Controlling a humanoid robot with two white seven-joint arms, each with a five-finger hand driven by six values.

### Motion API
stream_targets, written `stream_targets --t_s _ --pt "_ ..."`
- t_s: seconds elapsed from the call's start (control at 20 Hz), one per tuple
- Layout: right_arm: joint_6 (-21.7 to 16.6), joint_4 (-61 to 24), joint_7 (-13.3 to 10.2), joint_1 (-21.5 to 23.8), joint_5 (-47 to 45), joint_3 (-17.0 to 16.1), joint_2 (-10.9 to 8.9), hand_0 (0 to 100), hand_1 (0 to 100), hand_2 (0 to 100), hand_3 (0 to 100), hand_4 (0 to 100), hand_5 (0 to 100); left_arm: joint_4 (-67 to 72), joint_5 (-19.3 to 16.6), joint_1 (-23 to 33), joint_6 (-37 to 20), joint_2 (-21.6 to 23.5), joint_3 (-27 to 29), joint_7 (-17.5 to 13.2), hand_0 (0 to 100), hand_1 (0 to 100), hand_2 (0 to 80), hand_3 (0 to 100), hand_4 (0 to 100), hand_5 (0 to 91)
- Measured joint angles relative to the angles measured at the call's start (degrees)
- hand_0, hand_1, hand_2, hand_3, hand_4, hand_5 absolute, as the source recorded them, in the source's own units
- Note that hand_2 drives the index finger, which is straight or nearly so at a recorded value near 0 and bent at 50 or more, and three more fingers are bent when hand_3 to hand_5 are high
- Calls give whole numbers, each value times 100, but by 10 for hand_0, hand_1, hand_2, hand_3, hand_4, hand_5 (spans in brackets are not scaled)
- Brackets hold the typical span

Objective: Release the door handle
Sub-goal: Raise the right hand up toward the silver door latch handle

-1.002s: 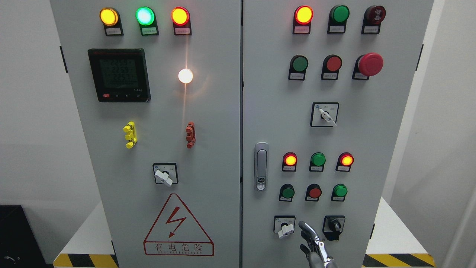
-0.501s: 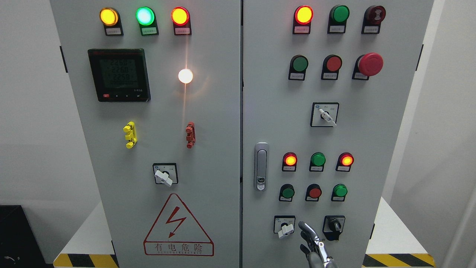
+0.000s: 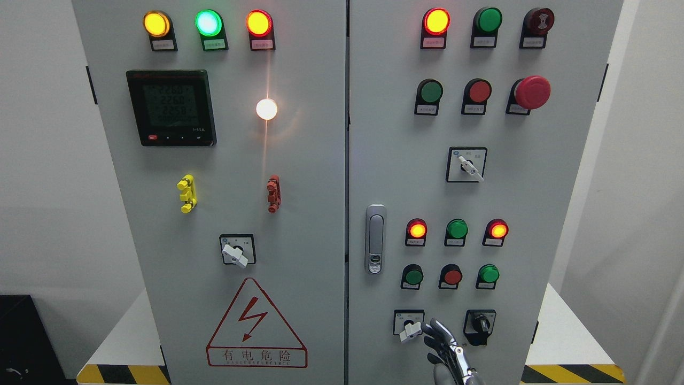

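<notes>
The silver door handle (image 3: pixel 375 239) sits upright and flush on the left edge of the right cabinet door (image 3: pixel 385 160), with its keyhole at the bottom. My right hand (image 3: pixel 441 342) rises from the bottom edge, well below and to the right of the handle. Its fingers are spread and hold nothing. The fingertips (image 3: pixel 429 326) lie just beside the white knob of a rotary switch (image 3: pixel 410 331). Both doors look closed. My left hand does not show.
The grey cabinet carries lit indicator lamps, push buttons, a red emergency stop (image 3: pixel 533 92), a black selector knob (image 3: pixel 480 323), a digital meter (image 3: pixel 171 107) and a high-voltage warning sign (image 3: pixel 256 326). Yellow-black floor tape (image 3: pixel 572 373) marks the plinth on both sides.
My right hand's fingers have fanned out and shifted slightly left, closer to the white switch knob. The handle and doors have not moved.
</notes>
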Motion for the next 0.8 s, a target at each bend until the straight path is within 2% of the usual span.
stream_targets --t_s 0.2,0.4,0.65,0.8 --pt "1 8 -3 -63 856 11 10 458 283 0 996 1000 1000 1 1 0 0 0 0 0 120 556 0 0 0 0" --pt "1 31 -214 -116 1656 49 18 435 307 53 1000 1000 1000 0 1 0 0 0 0 0 120 556 0 0 0 0" --pt "-42 163 -778 -325 2752 125 24 416 298 109 1000 1000 1000 0 1 0 0 0 0 0 120 556 0 0 0 0" --pt "-47 284 -1006 -430 3339 193 26 411 291 111 1000 1000 1000 -1 2 0 0 0 0 0 120 556 0 0 0 0"
